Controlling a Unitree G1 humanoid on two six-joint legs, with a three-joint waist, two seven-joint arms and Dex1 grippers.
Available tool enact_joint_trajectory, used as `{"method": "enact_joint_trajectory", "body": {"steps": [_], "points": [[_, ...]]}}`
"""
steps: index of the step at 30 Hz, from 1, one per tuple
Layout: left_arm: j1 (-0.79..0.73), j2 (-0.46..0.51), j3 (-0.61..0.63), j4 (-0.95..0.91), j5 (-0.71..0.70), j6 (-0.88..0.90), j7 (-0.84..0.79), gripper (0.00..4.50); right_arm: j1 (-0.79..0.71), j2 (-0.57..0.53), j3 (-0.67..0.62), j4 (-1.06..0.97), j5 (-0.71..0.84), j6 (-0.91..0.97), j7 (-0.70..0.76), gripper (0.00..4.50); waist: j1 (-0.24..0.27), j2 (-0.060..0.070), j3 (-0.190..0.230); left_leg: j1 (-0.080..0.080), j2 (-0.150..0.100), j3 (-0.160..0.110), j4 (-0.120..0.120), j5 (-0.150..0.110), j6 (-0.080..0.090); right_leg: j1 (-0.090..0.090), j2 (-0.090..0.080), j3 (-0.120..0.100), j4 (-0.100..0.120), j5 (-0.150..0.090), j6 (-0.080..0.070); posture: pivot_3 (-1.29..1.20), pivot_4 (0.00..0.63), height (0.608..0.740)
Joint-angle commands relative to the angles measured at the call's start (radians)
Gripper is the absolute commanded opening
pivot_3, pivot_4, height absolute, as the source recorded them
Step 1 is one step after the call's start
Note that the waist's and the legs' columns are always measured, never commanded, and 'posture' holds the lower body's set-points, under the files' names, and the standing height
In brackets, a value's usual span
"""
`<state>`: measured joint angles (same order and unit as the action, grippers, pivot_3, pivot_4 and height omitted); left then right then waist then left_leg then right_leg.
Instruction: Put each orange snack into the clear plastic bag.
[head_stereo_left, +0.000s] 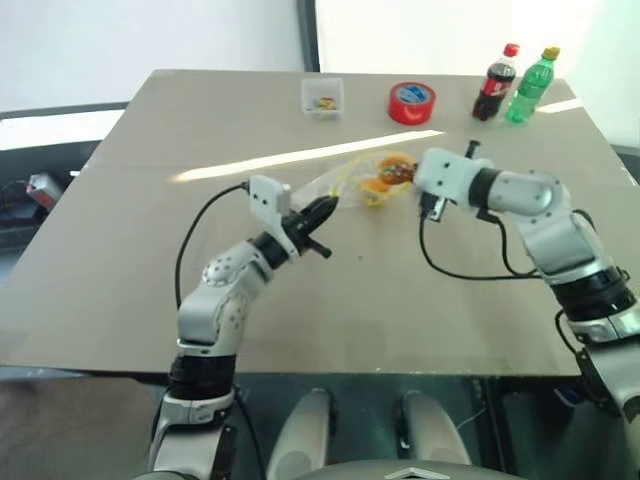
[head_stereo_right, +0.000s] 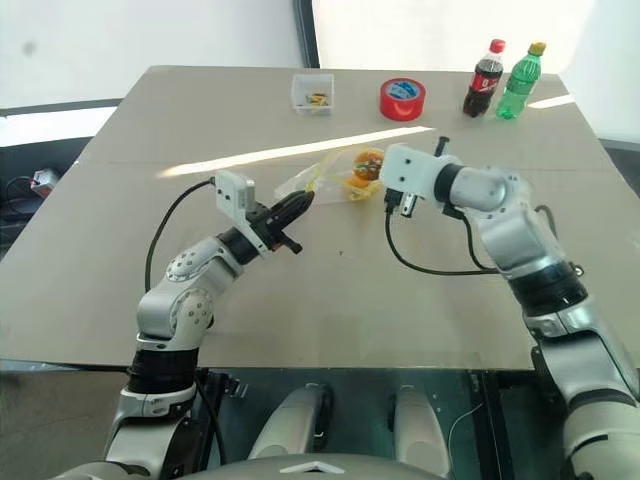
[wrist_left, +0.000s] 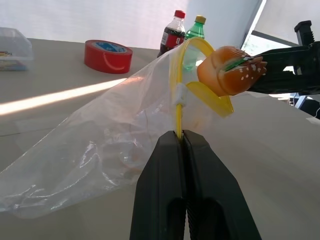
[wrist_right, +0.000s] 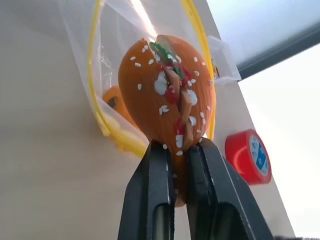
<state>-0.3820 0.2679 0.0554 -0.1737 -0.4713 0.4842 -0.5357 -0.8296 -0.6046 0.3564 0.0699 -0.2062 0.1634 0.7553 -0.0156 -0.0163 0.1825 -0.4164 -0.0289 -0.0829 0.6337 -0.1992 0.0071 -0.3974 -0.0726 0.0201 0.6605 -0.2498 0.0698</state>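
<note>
Two tools are seen raised over the middle of the worktop (head_stereo_left: 120, 290). Nearest, the left tool (wrist_left: 181, 137) is pressed together on the yellow seal strip of the clear plastic bag (wrist_left: 100, 150), which is held up with its mouth open toward the right tool (wrist_right: 178, 150). That tool is pinched on an orange snack (wrist_right: 170, 100), shaped like a sesame burger with green and red filling, held at the bag's yellow rim. A second orange snack (wrist_right: 114, 97) is seen through the crinkly film, already inside. Farther back, well apart, a small clear box (head_stereo_left: 322, 97), a red tape roll (head_stereo_left: 411, 102), a cola bottle (head_stereo_left: 495, 82) and a green bottle (head_stereo_left: 531, 85) are lined along the far edge.
</note>
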Motion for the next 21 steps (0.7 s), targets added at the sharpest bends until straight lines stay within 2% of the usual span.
{"method": "enact_joint_trajectory", "body": {"steps": [1,2,7,9,16,21], "points": [[-0.001,-0.006,-0.003,-0.034,0.002,-0.026,0.006,0.00,-0.059,0.021,0.014,0.021,-0.047,-0.069,0.002,0.03,0.000,0.000,0.000,0.000,0.000,0.000,0.000,0.000,0.000,0.000,0.000,0.000,0.000,0.000,0.000,0.00,0.150,0.740],[-0.001,-0.007,-0.004,-0.033,0.002,-0.028,0.006,0.00,-0.070,0.034,0.017,0.032,-0.058,-0.075,-0.007,0.03,0.000,0.000,0.000,0.000,0.000,0.000,0.000,0.000,0.000,0.000,0.000,0.000,0.000,0.000,0.000,0.00,0.150,0.740],[-0.001,-0.007,-0.006,-0.029,0.001,-0.033,0.010,0.00,-0.088,0.082,0.001,0.031,-0.075,-0.053,-0.009,2.38,0.001,0.000,0.000,0.000,0.000,-0.002,0.000,0.000,0.000,0.000,0.000,0.000,0.000,0.000,0.000,0.00,0.150,0.740],[-0.001,-0.005,-0.002,-0.031,-0.001,-0.031,0.012,0.00,-0.078,0.062,-0.027,0.004,-0.047,-0.028,0.030,3.31,0.002,0.000,0.000,0.000,0.000,-0.002,0.000,0.000,0.000,0.000,0.000,0.000,0.000,0.000,0.000,0.00,0.150,0.740],[0.002,-0.001,0.007,-0.024,-0.003,-0.034,0.016,0.00,-0.053,-0.047,-0.173,-0.055,0.115,0.106,0.162,3.31,0.004,0.000,0.000,0.000,-0.001,-0.002,0.000,0.000,0.000,0.000,0.000,0.000,0.000,0.000,0.000,0.00,0.150,0.740],[-0.002,-0.003,0.010,-0.016,0.000,-0.040,0.020,0.00,-0.005,-0.122,-0.143,0.022,0.075,0.081,0.192,3.31,0.001,0.000,0.000,0.000,0.000,-0.001,0.000,0.000,0.000,0.000,0.000,0.000,0.000,0.000,0.000,0.00,0.150,0.740]]}}
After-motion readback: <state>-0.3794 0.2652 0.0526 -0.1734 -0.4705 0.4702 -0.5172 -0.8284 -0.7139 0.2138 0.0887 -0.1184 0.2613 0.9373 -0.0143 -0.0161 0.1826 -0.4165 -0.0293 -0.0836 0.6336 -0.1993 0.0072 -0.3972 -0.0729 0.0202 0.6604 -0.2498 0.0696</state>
